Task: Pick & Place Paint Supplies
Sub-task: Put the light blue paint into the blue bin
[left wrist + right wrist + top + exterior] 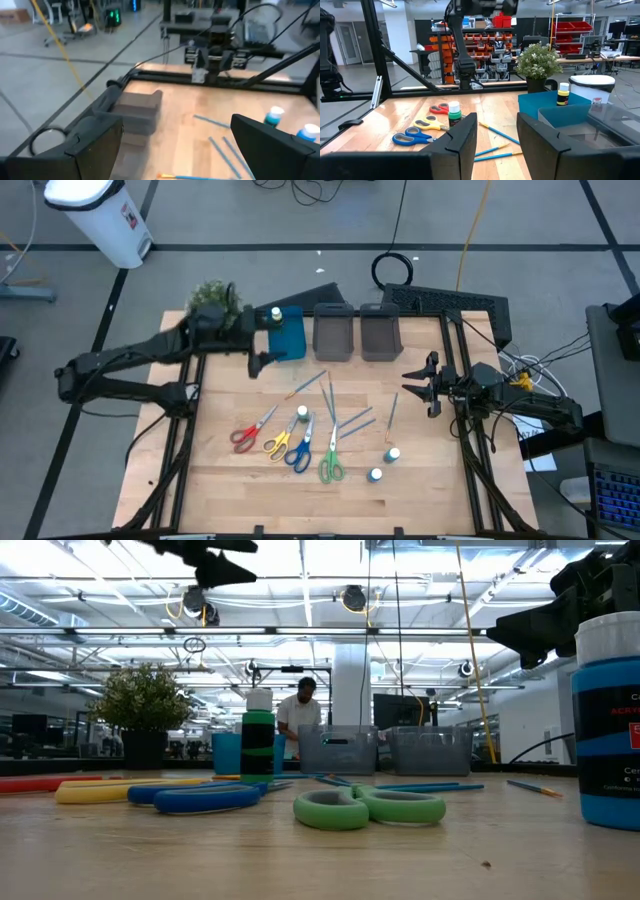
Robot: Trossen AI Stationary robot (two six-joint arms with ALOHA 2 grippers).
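Scissors lie flat on the wooden table: red (245, 435), yellow (280, 442), blue (299, 452) and green (332, 466). A white-capped bottle (302, 413) stands among them, and two white-capped teal and blue bottles (393, 453) (375, 475) stand to the right. Thin blue brushes (350, 422) lie scattered mid-table. A white-capped yellow bottle (563, 95) stands upright in the blue bin (288, 332). My left gripper (180, 150) hangs open above the table beside the blue bin, empty. My right gripper (497, 142) waits at the table's right edge, open and empty.
Two grey bins (333, 332) (380, 332) stand right of the blue one along the far edge. A potted plant (213, 300) sits at the far left corner. A black frame (460, 340) borders the table. A person (300, 715) stands in the room beyond.
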